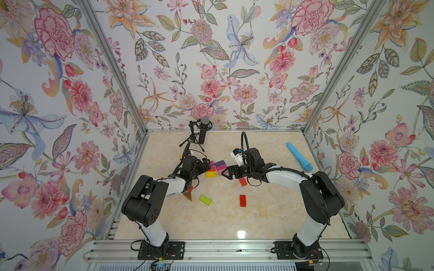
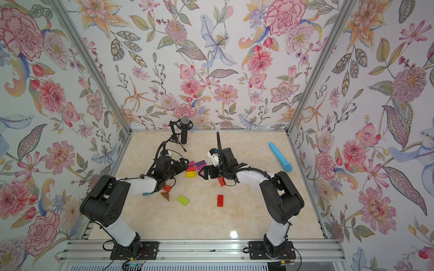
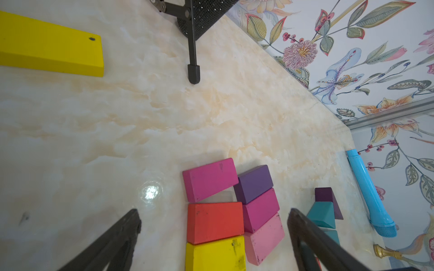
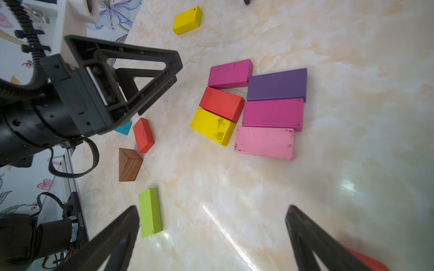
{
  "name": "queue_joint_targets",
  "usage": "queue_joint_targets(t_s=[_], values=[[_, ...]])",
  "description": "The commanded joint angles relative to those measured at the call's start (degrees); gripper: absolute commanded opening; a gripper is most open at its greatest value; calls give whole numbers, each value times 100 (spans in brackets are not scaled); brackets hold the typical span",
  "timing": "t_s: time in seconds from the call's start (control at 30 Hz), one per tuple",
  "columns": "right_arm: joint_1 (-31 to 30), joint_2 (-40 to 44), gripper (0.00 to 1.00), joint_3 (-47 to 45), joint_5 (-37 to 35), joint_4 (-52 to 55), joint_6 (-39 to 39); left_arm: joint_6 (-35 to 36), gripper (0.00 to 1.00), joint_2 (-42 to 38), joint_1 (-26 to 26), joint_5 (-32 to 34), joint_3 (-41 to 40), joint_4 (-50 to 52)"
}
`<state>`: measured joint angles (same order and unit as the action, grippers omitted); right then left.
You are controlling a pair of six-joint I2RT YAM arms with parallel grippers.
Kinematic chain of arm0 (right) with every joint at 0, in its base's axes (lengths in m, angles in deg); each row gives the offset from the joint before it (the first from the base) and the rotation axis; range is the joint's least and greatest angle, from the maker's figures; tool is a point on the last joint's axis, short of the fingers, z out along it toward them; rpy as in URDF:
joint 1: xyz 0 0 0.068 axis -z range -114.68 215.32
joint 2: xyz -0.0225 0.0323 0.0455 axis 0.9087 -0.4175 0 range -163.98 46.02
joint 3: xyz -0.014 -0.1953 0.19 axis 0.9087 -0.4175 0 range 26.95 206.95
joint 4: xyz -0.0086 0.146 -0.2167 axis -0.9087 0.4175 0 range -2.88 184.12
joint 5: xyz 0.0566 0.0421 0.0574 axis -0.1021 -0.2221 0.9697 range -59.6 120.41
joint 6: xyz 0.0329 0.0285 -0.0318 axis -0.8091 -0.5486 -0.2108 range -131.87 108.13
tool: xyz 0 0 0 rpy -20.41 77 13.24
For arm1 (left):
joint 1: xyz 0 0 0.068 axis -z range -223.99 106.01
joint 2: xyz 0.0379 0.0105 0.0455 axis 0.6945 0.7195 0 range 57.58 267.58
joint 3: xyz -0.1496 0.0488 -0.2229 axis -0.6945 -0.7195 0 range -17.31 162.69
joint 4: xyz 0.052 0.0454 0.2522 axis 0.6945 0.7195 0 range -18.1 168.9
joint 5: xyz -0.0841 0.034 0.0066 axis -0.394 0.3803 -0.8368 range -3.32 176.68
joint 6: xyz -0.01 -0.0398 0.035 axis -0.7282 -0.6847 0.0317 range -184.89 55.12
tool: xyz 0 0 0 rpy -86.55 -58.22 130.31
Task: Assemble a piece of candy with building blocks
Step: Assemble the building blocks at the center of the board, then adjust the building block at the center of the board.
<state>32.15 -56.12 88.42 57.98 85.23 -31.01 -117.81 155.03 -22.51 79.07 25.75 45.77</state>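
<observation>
**Both grippers open: candy body laid, ends still to come**

Six painted bricks lie flat mid-counter (image 1: 258, 218) in two touching rows. One row has a yellow rectangular brick (image 4: 212, 126), a red rectangular brick (image 4: 222, 104) and a skewed magenta brick (image 4: 230, 73). The other has a pale pink brick (image 4: 264, 142), a second magenta brick (image 4: 272, 113) and a purple rectangular brick (image 4: 277, 84). I read this packed slab as the candy's body, laid flat so the pieces brace one another. The skewed magenta brick leaves a wedge of gap beside the red one and probably wants squaring.

My left gripper (image 1: 206, 165) hovers just beside the slab, jaws spread wide, holding nothing. My right gripper (image 1: 226, 172) faces it from the opposite side, likewise spread and empty. Triangles would suit the twisted ends. A dark purple triangular block (image 3: 326, 196) and a teal triangular block (image 3: 321, 217) sit together beyond the slab on my right gripper's side. A brown wooden triangle (image 4: 128, 164) lies near my left arm.

Room is tight between my two grippers across the slab, and the black microphone tripod (image 1: 196, 138) stands behind it. Toward the near edge the counter opens up, with a lime-green brick (image 1: 205, 200) and a loose red brick (image 1: 242, 200) well apart. The long light-blue stick (image 1: 299, 156) lies off by the right wall.
</observation>
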Motion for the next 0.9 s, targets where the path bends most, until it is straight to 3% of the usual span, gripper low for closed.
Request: queue_joint_targets(t_s=[0.0,0.27,0.87], values=[[-91,-192,99,139,27,163,-167,591,99,-146,-89,-81,184,570],[-363,-570,99,297,-51,140,-301,867,99,-362,-262,-21,158,749],[-361,-1434,98,884,135,-181,-474,907,99,-703,-406,6,35,890]])
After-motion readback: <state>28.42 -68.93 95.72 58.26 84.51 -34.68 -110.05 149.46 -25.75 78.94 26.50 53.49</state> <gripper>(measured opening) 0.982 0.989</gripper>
